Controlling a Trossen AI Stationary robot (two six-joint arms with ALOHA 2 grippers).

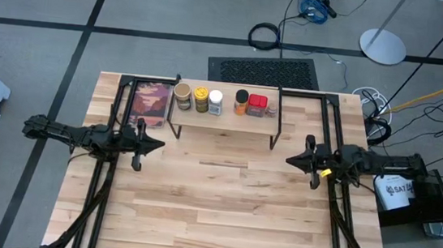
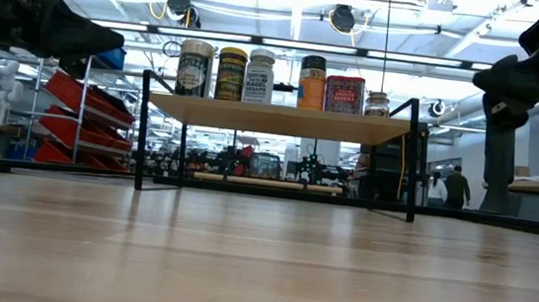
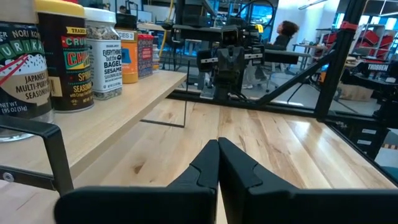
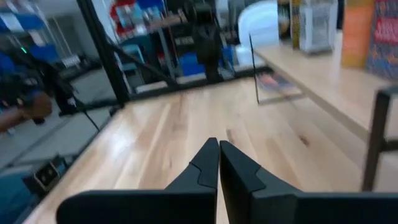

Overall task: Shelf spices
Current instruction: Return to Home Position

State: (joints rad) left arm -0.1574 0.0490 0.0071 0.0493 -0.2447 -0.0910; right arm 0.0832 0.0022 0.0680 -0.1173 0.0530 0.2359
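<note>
Several spice jars and tins stand upright in a row on the shelf (image 1: 224, 118), a light-wood plank on thin black legs near the table's far edge: a tan jar (image 1: 182, 97), a yellow-lidded jar (image 1: 200, 99), a white-lidded jar (image 1: 215, 101), a dark-lidded orange jar (image 1: 241, 102), a red box (image 1: 257, 105) and a small grey-lidded jar (image 1: 271, 110). The low view shows the row (image 2: 259, 76) on the plank (image 2: 282, 120). My left gripper (image 1: 160, 145) is shut, left of the shelf's near edge. My right gripper (image 1: 289, 158) is shut, to its right. Both hover above the table.
A flat reddish picture in a black frame (image 1: 151, 103) lies on the table left of the shelf. The bare wooden tabletop (image 1: 222, 205) stretches between the arms and toward the near edge. Black frame rails (image 1: 119, 90) run along both sides.
</note>
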